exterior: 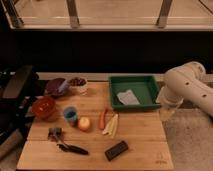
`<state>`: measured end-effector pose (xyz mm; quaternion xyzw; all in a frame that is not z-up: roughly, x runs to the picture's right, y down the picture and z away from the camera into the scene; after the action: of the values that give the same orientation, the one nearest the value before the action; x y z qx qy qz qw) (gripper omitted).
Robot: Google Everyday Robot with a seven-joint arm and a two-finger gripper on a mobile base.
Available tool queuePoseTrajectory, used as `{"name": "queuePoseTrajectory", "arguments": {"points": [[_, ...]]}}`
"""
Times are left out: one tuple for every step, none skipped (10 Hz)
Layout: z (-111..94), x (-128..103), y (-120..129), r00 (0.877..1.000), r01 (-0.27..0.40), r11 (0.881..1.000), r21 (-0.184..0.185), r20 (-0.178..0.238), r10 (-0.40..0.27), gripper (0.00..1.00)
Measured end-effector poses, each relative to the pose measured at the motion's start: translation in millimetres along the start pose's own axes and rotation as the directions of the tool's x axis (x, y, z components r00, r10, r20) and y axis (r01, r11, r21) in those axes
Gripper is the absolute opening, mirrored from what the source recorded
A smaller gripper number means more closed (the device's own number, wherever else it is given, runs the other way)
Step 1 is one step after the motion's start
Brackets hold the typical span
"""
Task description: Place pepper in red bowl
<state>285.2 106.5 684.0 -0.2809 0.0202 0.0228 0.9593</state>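
You had the gripper (167,114) hanging off the board's (145,142) right edge, probably for a clear view (couldn't tell if spread or pressed together), with the pepper (103,119) mid-board, well apart from the red bowl (45,114).

The pepper (103,119) lay on the wooden table (145,145), just beside the pale yellow strips (112,126) and near a round yellow-orange fruit (84,123). The red bowl (44,107) sat at the table's left edge, well apart from the pepper, with a blue cup (70,115) between them. A green tray (149,90) held 1 white crumpled piece (127,97). The white arm (187,85) hung at the right, its gripper (167,111) beside the table's right edge, near the tray.
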Motion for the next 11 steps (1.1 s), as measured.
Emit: {"name": "queuePoseTrajectory", "arguments": {"points": [[0.0,0.0,0.0,1.000,0.000,1.000,0.000,0.000,0.000,0.65],[-0.3,0.1,-0.5,1.000,0.000,1.000,0.001,0.000,0.000,0.65],[0.3,0.1,-2.1,1.000,0.010,1.000,0.001,0.005,-0.010,0.65],[1.8,-3.7,-6.6,0.999,0.049,0.999,0.000,0.011,-0.049,0.65],[5.2,-16.8,-14.3,0.993,0.117,0.993,0.002,0.024,-0.117,0.65],[9.1,-33.0,-19.4,0.980,0.194,0.981,0.003,0.032,-0.194,0.65],[13.5,-52.5,-21.2,0.957,0.286,0.958,0.004,0.039,-0.286,0.65],[18.0,-75.4,-21.9,0.917,0.396,0.918,0.008,0.047,-0.396,0.65],[21.3,-99.1,-21.9,0.868,0.493,0.870,0.013,0.061,-0.493,0.65],[23.6,-119.1,-22.1,0.826,0.559,0.829,0.020,0.074,-0.559,0.65],[26.8,-139.0,-23.2,0.783,0.615,0.788,0.032,0.092,-0.615,0.65]]}}
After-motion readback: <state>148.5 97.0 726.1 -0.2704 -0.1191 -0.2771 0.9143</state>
